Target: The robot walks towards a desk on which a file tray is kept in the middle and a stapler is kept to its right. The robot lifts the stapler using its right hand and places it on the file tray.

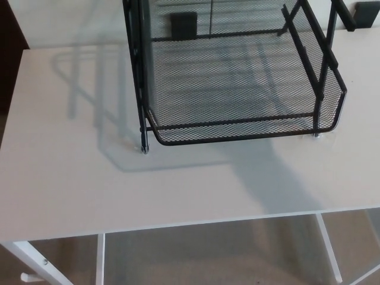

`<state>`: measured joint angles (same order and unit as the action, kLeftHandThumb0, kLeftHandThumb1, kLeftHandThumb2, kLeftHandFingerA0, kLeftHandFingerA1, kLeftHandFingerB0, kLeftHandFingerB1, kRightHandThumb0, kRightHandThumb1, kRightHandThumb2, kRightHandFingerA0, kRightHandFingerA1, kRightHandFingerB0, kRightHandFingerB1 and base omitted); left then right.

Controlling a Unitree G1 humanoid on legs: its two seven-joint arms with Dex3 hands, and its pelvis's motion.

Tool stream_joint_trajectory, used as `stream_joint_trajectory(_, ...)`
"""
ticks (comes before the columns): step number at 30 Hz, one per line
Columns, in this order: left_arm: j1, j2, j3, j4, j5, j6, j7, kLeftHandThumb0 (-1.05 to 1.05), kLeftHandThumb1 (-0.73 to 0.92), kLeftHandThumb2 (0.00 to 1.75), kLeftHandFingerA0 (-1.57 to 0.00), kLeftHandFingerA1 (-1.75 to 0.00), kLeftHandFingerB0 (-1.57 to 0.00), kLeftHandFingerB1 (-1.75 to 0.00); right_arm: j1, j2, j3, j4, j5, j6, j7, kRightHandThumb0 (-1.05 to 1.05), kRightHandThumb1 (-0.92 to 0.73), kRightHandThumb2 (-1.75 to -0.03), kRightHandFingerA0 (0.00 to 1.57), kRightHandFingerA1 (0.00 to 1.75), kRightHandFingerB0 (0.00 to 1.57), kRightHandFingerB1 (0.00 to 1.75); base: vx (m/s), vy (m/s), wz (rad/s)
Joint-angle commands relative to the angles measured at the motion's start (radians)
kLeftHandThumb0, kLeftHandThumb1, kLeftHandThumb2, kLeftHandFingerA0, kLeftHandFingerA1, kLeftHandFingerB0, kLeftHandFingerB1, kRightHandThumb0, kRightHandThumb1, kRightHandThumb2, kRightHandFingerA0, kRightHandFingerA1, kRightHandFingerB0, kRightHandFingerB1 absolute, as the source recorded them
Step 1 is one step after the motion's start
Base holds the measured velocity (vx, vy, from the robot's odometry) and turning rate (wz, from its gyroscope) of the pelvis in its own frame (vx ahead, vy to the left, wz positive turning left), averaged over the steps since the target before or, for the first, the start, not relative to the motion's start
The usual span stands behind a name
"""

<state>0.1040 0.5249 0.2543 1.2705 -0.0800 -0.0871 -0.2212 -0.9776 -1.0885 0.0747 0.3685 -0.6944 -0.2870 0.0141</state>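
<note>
A black wire-mesh file tray (237,127) stands on the white desk (89,178), filling the upper middle of the head view. Its lowest shelf lies bare in front, and its upright posts rise out of the top of the picture. At the top right corner, to the right of the tray, a small black shape (367,13) shows. It is mostly cut off by the edge and may be the stapler. Neither of my hands shows in this view.
A small black rectangle (183,25) is visible through the mesh at the back of the tray. The desk's front edge (178,225) runs across the lower picture, with white legs (329,246) and beige floor (208,255) below it.
</note>
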Motion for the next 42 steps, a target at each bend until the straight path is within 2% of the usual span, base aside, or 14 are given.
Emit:
stream_joint_trajectory(1,-0.007,0.034,0.007,0.004,0.007,-0.026,0.007,-0.63,0.9,0.67,-0.46,-0.51,-0.34,-0.39,-0.144,-0.051,0.031,0.028,0.016,-0.036,0.177,-0.19,-0.65,-0.86,0.88,1.72,0.72,1.5,0.0,0.0,0.0)
stream_joint_trajectory(4,-0.01,0.03,0.005,-0.001,0.007,-0.025,0.005,-0.64,0.9,0.67,-0.46,-0.51,-0.34,-0.39,-0.221,-0.003,0.064,0.026,-0.01,-0.008,0.201,-0.21,-0.63,-0.77,0.87,1.72,0.79,1.21,0.0,0.0,0.0)
stream_joint_trajectory(6,-0.008,0.029,0.003,-0.006,0.007,-0.028,-0.002,-0.66,0.91,0.67,-0.43,-0.51,-0.33,-0.4,-0.301,0.078,0.101,0.032,-0.014,-0.006,0.2,-0.24,-0.64,-0.82,0.83,1.75,0.68,1.52,0.0,0.0,0.0)
stream_joint_trajectory(13,-0.011,0.018,0.002,0.01,0.01,-0.025,0.008,-0.64,0.91,0.67,-0.42,-0.49,-0.33,-0.39,-0.345,0.271,0.144,-0.012,-0.014,0.043,0.164,-0.14,-0.56,-0.89,1.03,1.72,0.66,1.43,0.0,0.0,0.01)
stream_joint_trajectory(16,-0.011,0.014,0.006,0.01,0.005,-0.027,0.006,-0.65,0.9,0.66,-0.46,-0.53,-0.35,-0.41,-0.336,0.334,0.144,-0.033,-0.011,0.058,0.172,-0.23,-0.62,-0.79,0.84,1.75,0.64,1.56,0.0,0.0,0.0)
stream_joint_trajectory(17,-0.012,0.014,0.009,0.009,0.002,-0.024,0.007,-0.65,0.89,0.66,-0.45,-0.53,-0.36,-0.41,-0.325,0.368,0.153,-0.049,-0.023,0.071,0.165,-0.27,-0.6,-0.72,0.96,1.64,0.93,0.72,0.0,0.0,0.07)
stream_joint_trajectory(19,-0.019,0.009,0.011,0.005,-0.001,-0.018,0.01,-0.65,0.89,0.66,-0.45,-0.53,-0.36,-0.41,-0.315,0.405,0.161,-0.063,-0.038,0.082,0.154,-0.27,-0.6,-0.72,0.96,1.64,0.93,0.72,0.0,0.0,0.0)
stream_joint_trajectory(21,-0.019,0.008,0.01,0.018,0.004,-0.029,0.014,-0.64,0.89,0.66,-0.44,-0.49,-0.35,-0.39,-0.272,0.451,0.173,-0.077,-0.039,0.093,0.156,-0.16,-0.5,-0.99,0.92,1.74,0.78,1.53,0.0,0.0,0.03)
stream_joint_trajectory(26,-0.023,0.008,0.015,0.012,-0.001,-0.03,0.004,-0.65,0.89,0.66,-0.42,-0.52,-0.33,-0.4,-0.201,0.528,0.162,-0.139,-0.028,0.198,0.217,-0.13,-0.5,-0.99,1.01,1.71,0.72,1.5,0.0,0.0,0.0)
stream_joint_trajectory(30,-0.024,0.005,0.003,0.006,0.011,-0.035,0.008,-0.65,0.9,0.66,-0.43,-0.49,-0.33,-0.39,-0.098,0.627,0.186,-0.162,-0.053,0.273,0.205,-0.19,-0.66,-0.72,0.82,1.75,0.7,1.48,0.0,0.0,0.0)
stream_joint_trajectory(35,-0.036,-0.002,-0.005,0.01,0.016,-0.028,0.02,-0.63,0.9,0.67,-0.45,-0.5,-0.33,-0.39,-0.036,0.706,0.2,-0.145,-0.069,0.29,0.159,-0.12,-0.6,-0.78,1.02,1.67,0.66,1.4,0.0,0.0,0.0)
stream_joint_trajectory(36,-0.034,-0.002,-0.011,0.002,0.02,-0.032,0.022,-0.65,0.9,0.67,-0.46,-0.51,-0.34,-0.39,0.0,0.808,0.234,-0.122,-0.081,0.342,0.114,-0.18,-0.61,-0.75,0.88,1.73,0.79,1.13,0.0,0.0,0.0)
stream_joint_trajectory(39,-0.034,-0.003,-0.017,0.0,0.021,-0.032,0.014,-0.64,0.9,0.67,-0.43,-0.49,-0.33,-0.39,0.02,0.86,0.241,-0.101,-0.083,0.356,0.087,-0.2,-0.61,-0.84,0.87,1.75,0.74,1.49,0.0,0.0,0.0)
stream_joint_trajectory(42,-0.027,-0.003,-0.02,-0.004,0.02,-0.046,0.007,-0.64,0.91,0.67,-0.43,-0.5,-0.32,-0.39,0.039,0.897,0.234,-0.101,-0.085,0.384,0.084,-0.2,-0.58,-0.93,0.84,1.75,0.71,1.52,0.0,0.0,0.0)
